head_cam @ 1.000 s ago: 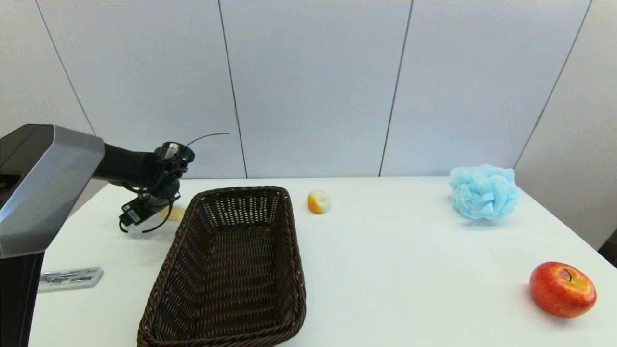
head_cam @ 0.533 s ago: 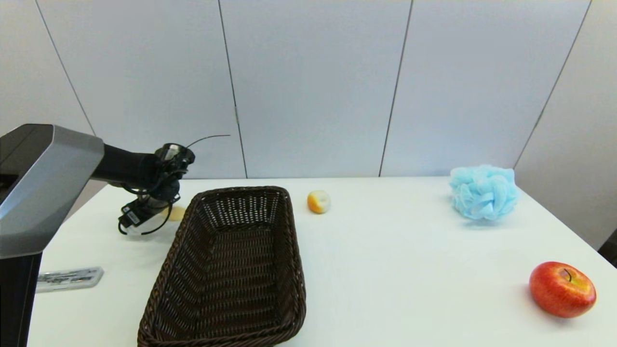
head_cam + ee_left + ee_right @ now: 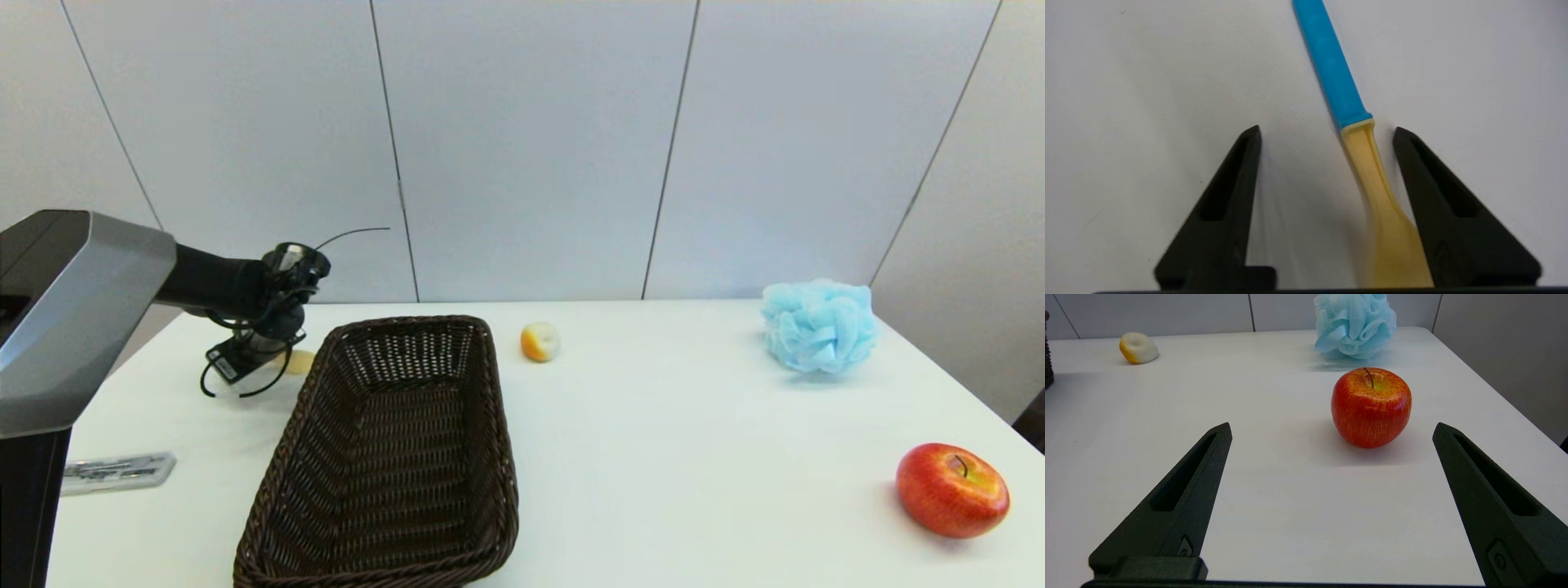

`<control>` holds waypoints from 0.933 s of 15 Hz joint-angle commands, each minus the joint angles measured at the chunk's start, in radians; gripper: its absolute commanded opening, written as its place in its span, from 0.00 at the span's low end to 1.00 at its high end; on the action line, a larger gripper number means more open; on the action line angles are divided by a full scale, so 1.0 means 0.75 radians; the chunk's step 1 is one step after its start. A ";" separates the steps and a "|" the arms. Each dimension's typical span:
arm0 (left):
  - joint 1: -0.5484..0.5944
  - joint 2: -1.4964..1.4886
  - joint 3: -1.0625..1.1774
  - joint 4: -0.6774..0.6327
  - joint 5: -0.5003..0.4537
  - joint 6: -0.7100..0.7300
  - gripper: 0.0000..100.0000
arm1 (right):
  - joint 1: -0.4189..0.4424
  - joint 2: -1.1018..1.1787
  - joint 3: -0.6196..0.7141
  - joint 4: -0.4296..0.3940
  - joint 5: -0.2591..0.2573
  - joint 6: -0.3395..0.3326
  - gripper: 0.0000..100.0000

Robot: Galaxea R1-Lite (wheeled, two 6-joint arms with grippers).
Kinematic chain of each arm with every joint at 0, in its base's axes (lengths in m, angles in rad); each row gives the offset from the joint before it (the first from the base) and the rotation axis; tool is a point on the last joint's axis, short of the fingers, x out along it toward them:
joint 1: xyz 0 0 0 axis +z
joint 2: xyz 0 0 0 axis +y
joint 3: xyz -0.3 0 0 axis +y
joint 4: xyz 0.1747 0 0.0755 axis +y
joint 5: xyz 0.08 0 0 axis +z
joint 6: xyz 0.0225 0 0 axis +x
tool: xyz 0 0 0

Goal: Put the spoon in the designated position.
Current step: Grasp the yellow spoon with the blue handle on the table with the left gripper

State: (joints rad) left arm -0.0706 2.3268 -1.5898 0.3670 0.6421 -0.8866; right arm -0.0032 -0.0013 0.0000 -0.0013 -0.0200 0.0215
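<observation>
One spoon (image 3: 1359,163) is lying flat on the white table (image 3: 669,457), at the far left beside the one dark wicker basket (image 3: 392,449). In the left wrist view its blue handle end is pointing away from the camera, and its pale yellow neck and bowl are sitting between the two black fingers (image 3: 1437,196), closer to one of them, with a thin gap showing. In the head view only the pale bowl is showing, just beside the basket's far left corner.

The left gripper (image 3: 1327,134) is standing low over the tabletop with its fingers partly spread around the spoon's neck; they are not gripping it. The right gripper (image 3: 1331,430) is hanging at the near right of the table, out of the head view, with its fingers spread wide and holding nothing.

Also on the table: one red apple (image 3: 951,488) at the near right, one light blue bath pouf (image 3: 819,325) at the far right, one small white and orange object (image 3: 540,341) just beyond the basket's far right corner, and one flat pale strip (image 3: 118,471) near the left edge.

The surface is plain white and unmarked. Pale grey wall panels are standing behind the far edge. A broad bare stretch of tabletop is lying between the basket and the apple. The spoon is lying in the narrower strip between the basket's left wall and the table's left edge.
</observation>
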 commanded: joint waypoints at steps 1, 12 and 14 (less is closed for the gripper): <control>0.000 0.006 -0.007 0.002 0.009 0.002 0.00 | 0.000 0.002 0.000 0.000 0.000 0.000 1.00; 0.002 -0.016 -0.030 -0.001 0.013 0.024 0.00 | 0.000 0.002 0.000 0.000 0.000 0.000 1.00; 0.002 -0.020 -0.050 -0.001 0.013 0.039 0.00 | 0.002 0.002 0.000 0.000 0.000 0.000 1.00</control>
State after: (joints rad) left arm -0.0687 2.3187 -1.6149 0.3670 0.6436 -0.8602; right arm -0.0028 -0.0013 0.0000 -0.0013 -0.0200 0.0211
